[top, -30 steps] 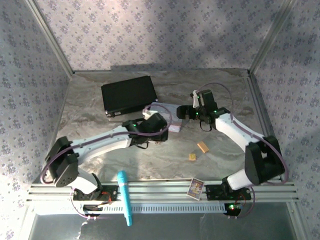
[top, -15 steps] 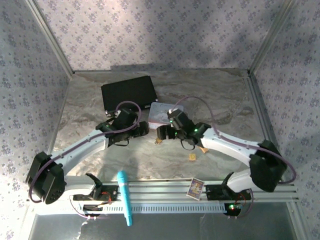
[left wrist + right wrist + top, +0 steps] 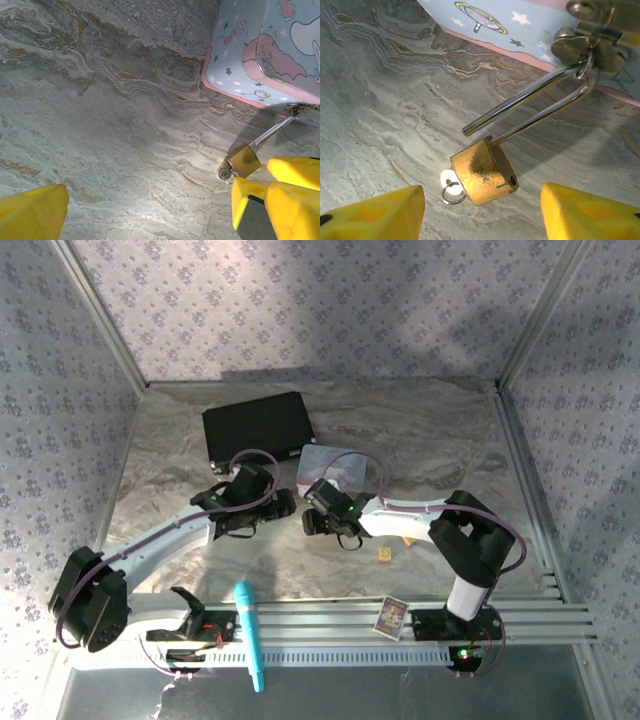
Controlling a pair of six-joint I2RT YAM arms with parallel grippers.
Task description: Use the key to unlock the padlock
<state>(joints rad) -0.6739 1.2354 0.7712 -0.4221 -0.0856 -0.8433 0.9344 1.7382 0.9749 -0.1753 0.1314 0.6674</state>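
With jaws spread wide, the right gripper (image 3: 482, 216) should pinch the small, rigid, likely slippery padlock (image 3: 482, 172) across its flat brass faces, avoiding the key (image 3: 449, 179).

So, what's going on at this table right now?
Two robot arms are at a small brass padlock hooked through the hasp of a pastel tin. One end of its shackle is out of the body, so it looks unlocked, and the key sits in the keyhole. The left gripper and right gripper are both open, flanking the lock and holding nothing.
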